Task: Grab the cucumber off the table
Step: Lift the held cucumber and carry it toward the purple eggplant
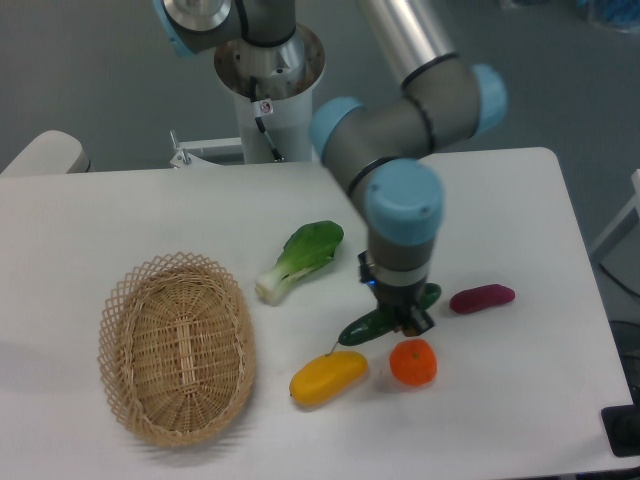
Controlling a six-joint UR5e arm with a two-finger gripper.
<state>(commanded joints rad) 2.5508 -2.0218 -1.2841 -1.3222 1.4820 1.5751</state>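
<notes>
The cucumber (362, 329) is slim, dark green and glossy. It is seen slanted against the white table (520, 200), with its stem tip toward the yellow mango (328, 377) and its far end (431, 294) showing past the wrist. My gripper (404, 321) points straight down over the cucumber's middle, with its fingers at the cucumber's sides. The wrist hides the fingers' gap, so I cannot tell whether they are closed on it. I also cannot tell whether the cucumber rests on the table or is lifted off it.
An orange (413, 362) sits right next to the gripper at the front. A purple oblong vegetable (482, 297) lies to the right, a bok choy (300, 258) to the left. A wicker basket (176, 346) stands at the front left.
</notes>
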